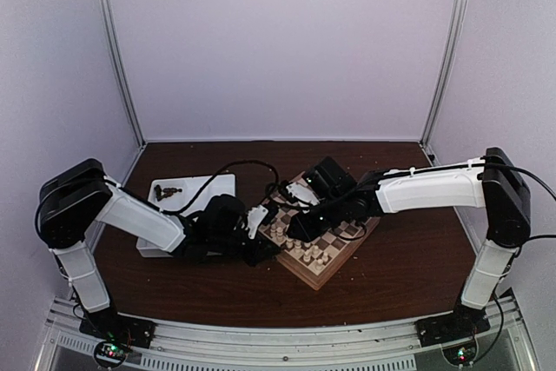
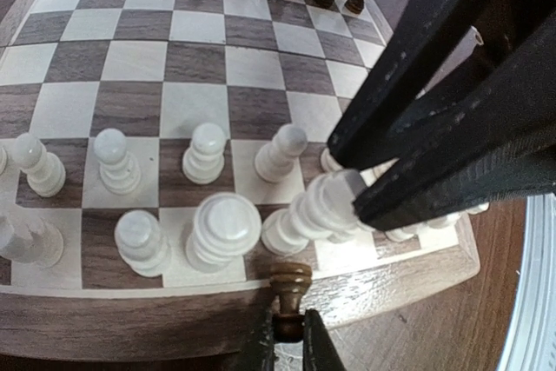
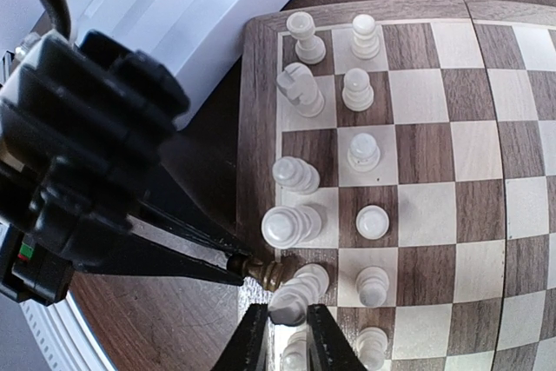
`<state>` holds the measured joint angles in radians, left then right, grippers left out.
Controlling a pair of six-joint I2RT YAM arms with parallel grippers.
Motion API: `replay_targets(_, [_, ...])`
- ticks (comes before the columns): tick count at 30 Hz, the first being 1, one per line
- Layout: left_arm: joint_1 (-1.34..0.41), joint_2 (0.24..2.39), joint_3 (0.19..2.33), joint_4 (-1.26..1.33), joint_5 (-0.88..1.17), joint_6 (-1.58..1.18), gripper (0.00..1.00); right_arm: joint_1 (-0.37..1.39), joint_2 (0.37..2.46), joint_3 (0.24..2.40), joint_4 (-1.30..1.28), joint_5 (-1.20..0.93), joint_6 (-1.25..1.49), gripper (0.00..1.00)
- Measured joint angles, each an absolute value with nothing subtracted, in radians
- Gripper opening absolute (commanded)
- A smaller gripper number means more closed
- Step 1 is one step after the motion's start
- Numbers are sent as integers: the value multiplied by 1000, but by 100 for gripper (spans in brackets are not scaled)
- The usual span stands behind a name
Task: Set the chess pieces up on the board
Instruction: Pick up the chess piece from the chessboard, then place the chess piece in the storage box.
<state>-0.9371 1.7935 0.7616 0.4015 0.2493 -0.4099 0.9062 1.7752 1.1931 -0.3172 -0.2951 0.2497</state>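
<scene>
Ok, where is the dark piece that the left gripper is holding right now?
Left wrist view, bottom centre: the dark piece is pinched in the left gripper over the board rim, just outside the tilted white piece gripped by the right gripper.

We see the board [image 2: 252, 67] as wood with visible grain and a soft satin sheen. The cream pieces [image 2: 224, 230] look smooth and glossy, and the dark piece [image 2: 289, 288] is polished brown. The left fingers [image 2: 320, 352] are matt black plastic. The counter [image 3: 165, 323] is dark grained wood.

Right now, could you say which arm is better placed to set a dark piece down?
Left: the left gripper holds a dark piece at the board rim; the right gripper seems clamped on a cream piece.
</scene>
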Motion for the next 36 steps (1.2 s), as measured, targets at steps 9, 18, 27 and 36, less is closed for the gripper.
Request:
replay_targets(9, [-937,1738,723,396,241,-410,2,906,1775,1193,-317,-297,247,21])
replay_targets(18, [-937,1539,657,307,189,-423,1,904,1775,1219,-324,-299,232,39])
replay_targets(27, [-901,1304,730,-112,29,-458,2,903,1753,1227,-352,-289,207,46])
replay_targets(36, [-613,1279,947,-701,19,-480,3,903,1634,1227,-356,-281,187,46])
